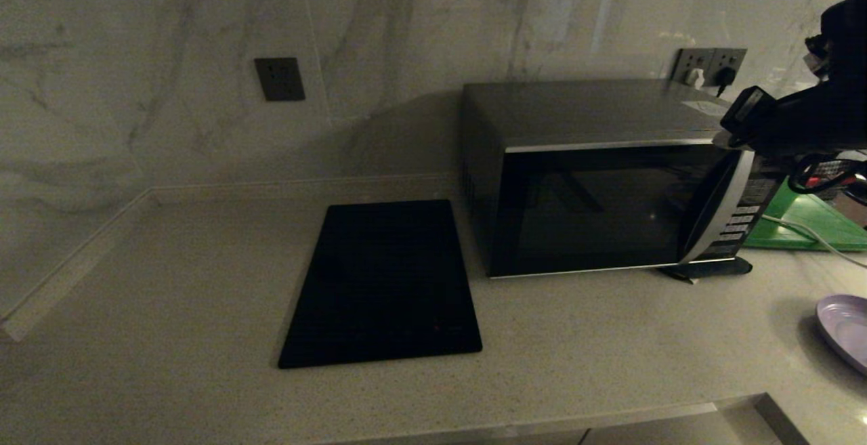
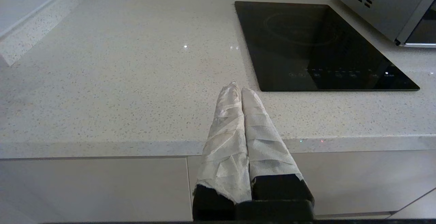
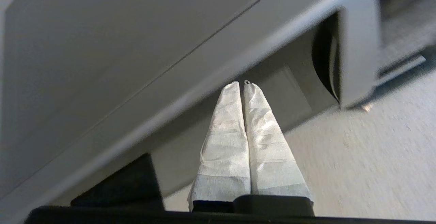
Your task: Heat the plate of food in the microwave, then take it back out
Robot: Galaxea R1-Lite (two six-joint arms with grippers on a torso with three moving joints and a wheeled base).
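The microwave (image 1: 596, 181), a silver-grey box with a dark glass door, stands on the counter with its door closed. My right arm (image 1: 765, 116) reaches in from the right at the oven's upper right front corner, above the handle band (image 1: 721, 208). My right gripper (image 3: 242, 84) is shut on nothing, and its taped fingers point at the top edge of the microwave (image 3: 136, 46) front. A pale lilac plate (image 1: 847, 326) lies on the counter at the far right, cut off by the frame edge. My left gripper (image 2: 241, 88) is shut and empty, hanging over the counter's front edge.
A flat black cooktop (image 1: 383, 282) lies left of the oven. A green board (image 1: 806, 225) sits behind the oven's right side, with a white cable (image 1: 806, 231) running across it. Wall sockets (image 1: 711, 66) are above the oven. Bare counter (image 1: 169, 282) stretches left.
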